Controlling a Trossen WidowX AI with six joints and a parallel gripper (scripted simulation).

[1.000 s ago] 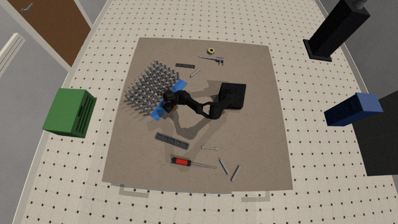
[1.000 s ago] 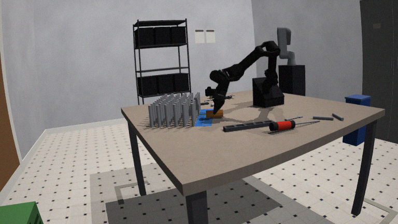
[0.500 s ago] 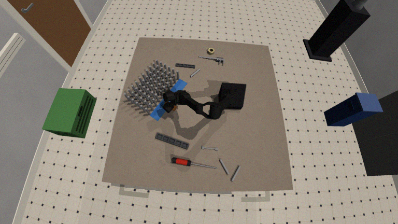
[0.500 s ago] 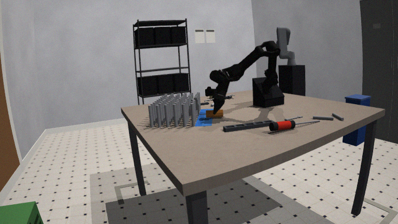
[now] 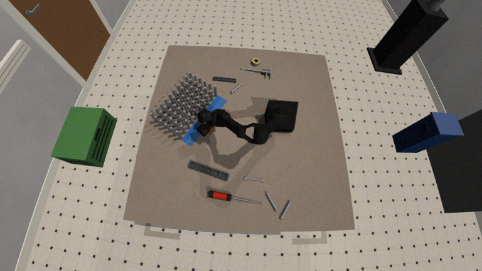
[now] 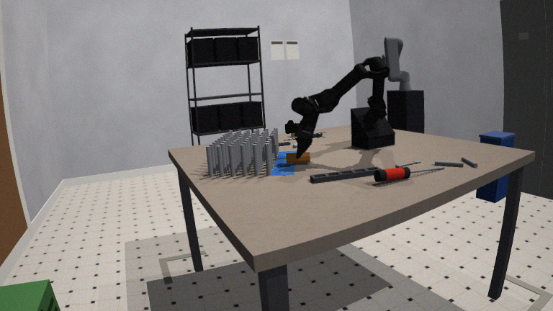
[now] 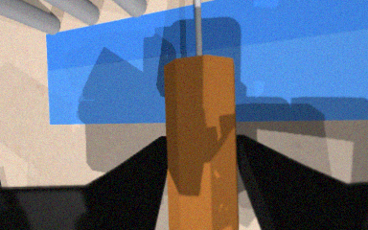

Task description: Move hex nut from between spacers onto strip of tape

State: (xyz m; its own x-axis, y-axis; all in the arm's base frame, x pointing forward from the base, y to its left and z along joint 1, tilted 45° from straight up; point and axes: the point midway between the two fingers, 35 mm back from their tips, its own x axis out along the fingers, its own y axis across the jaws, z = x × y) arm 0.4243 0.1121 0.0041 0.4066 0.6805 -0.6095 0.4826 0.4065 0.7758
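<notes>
My gripper [image 7: 201,143] is shut on the orange-brown handle of the hook pick [image 7: 201,139], low over the table at the edge of the blue tape strip [image 7: 201,62]. The pick's thin metal shaft [image 7: 197,26] points across the strip toward the spacers [image 7: 72,10]; its hook tip is out of view. In the exterior view the handle [image 6: 298,157] lies at the table under the gripper [image 6: 302,149], beside the strip [image 6: 284,165] and the block of standing grey spacers [image 6: 242,151]. From above, the gripper [image 5: 204,126] sits over the strip next to the spacers [image 5: 184,105]. The hex nut is hidden among them.
On the table lie a slotted dark bar [image 5: 208,170], a red-handled screwdriver [image 5: 230,197], a small wrench [image 5: 253,179], loose grey rods [image 5: 277,204], a caliper [image 5: 256,70], a roll of tape [image 5: 255,61], a second dark bar [image 5: 223,79] and the arm's black base [image 5: 281,115].
</notes>
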